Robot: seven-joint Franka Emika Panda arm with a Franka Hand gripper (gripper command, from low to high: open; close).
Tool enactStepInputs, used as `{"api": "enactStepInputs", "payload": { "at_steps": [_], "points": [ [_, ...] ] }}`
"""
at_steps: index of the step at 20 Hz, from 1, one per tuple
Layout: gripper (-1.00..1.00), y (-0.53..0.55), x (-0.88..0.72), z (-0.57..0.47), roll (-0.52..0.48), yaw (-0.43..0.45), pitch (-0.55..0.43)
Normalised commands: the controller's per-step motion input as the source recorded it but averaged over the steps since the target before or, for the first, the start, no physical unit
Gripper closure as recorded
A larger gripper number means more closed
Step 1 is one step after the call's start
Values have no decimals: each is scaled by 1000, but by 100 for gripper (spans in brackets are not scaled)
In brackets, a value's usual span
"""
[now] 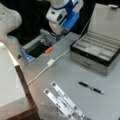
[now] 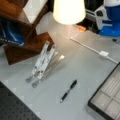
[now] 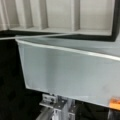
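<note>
One folded metal stand (image 1: 63,103) lies at the table's (image 1: 70,72) near edge. Just beyond it is a slim black pen (image 1: 91,87), probably light, stiff and slippery, best pinched mid-barrel. Farther back sits an open jewelry box (image 1: 96,51). The gripper (image 1: 58,28) hovers over the far edge; whether it is open cannot be told.

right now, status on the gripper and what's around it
Can't tell whether gripper is open; arm up at table's far edge. Nearest: orange piece, white cable. Open jewelry box, pen, folding stand on table.
</note>
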Motion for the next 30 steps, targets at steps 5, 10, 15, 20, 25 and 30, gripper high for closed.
{"api": "enactStepInputs", "payload": {
  "at_steps": [5,10,15,20,25,30],
  "points": [
    [-100,-168,-483,-216,-433,-21,-102],
    [-100,-110,-458,-155,-365,-16,-145],
    [-100,-135,-435,-111,-267,-15,-96],
    [-100,-181,-415,-82,-198,-3,-53],
    [100,-151,-254,-43,-166,51,-22],
    [100,-123,-55,-58,-162,87,-16]
  ]
}}
